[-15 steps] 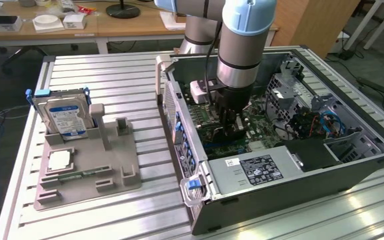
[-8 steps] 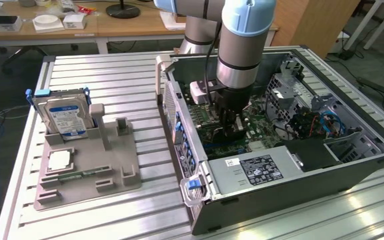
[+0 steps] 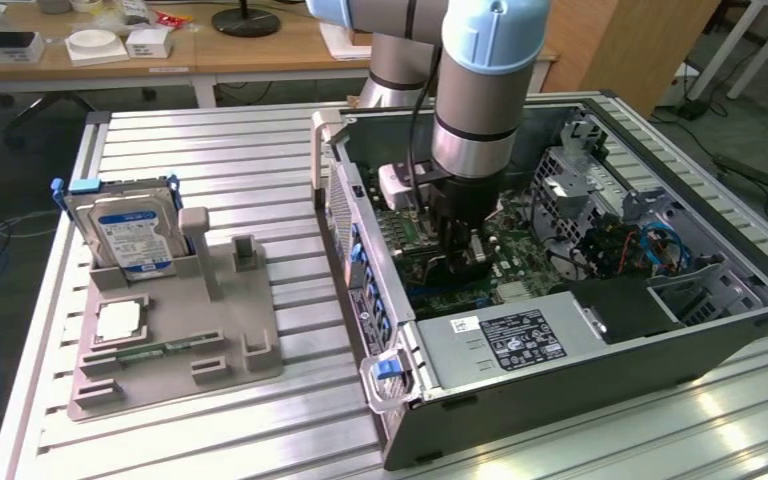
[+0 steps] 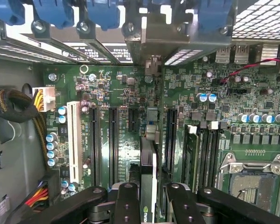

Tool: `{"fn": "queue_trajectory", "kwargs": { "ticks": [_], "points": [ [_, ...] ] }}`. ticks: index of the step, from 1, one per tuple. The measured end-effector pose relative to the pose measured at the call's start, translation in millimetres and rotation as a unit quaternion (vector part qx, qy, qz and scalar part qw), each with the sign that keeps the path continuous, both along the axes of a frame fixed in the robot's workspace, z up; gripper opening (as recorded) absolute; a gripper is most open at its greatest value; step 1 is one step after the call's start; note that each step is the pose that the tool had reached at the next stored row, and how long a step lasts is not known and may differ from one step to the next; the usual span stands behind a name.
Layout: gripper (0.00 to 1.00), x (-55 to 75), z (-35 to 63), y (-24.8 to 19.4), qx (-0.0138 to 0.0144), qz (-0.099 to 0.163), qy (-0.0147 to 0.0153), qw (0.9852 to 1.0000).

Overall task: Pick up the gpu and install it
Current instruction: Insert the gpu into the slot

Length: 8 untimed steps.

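The gpu [image 4: 148, 161] shows edge-on as a thin dark card between my gripper's [image 4: 149, 193] two black fingers, which are shut on it. It stands upright over the green motherboard [image 4: 130, 88], in line with the long black expansion slots. Its pale metal bracket [image 4: 177, 42] is up against the rear slot openings of the case. In the exterior view my gripper [image 3: 462, 262] reaches down into the open computer case [image 3: 598, 370], close to the motherboard, and the card is mostly hidden behind the fingers.
A grey fixture [image 3: 184, 345] at the exterior view's left holds a silver hard drive [image 3: 124, 235] and a small green memory stick [image 3: 157, 349]. Inside the case are the power supply [image 3: 518, 340], cable bundles [image 4: 18, 107] and the CPU socket [image 4: 254, 179].
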State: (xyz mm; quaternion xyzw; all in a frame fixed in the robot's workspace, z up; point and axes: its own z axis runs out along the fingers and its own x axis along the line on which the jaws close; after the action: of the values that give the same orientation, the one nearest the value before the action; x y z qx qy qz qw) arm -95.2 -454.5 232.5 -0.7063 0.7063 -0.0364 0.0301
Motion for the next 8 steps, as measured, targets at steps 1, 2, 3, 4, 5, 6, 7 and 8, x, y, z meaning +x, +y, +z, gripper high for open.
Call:
{"fn": "queue_trajectory", "kwargs": {
  "ticks": [1,2,3,4,5,6,7,8],
  "points": [
    [0.26,-0.7,-1.9,-0.1,-0.0004,0.000,-0.0010,1.0000],
    [0.26,-0.8,-2.4,-0.3,-0.0008,0.001,-0.0014,1.0000],
    [0.26,-0.8,-2.3,-0.3,-0.0008,0.001,-0.0014,1.0000],
    [0.26,-0.8,-2.3,-0.3,-0.0009,0.001,-0.0014,1.0000],
    [0.26,-0.9,-2.4,-0.3,-0.0008,0.001,-0.0014,1.0000],
    [0.26,-0.9,-2.4,-0.3,-0.0008,0.001,-0.0014,1.0000],
    [0.26,-0.8,-2.4,-0.3,-0.0009,0.001,-0.0014,1.0000],
    [0.26,-0.9,-2.4,-0.3,-0.0008,0.001,-0.0014,1.0000]
  ]
}}
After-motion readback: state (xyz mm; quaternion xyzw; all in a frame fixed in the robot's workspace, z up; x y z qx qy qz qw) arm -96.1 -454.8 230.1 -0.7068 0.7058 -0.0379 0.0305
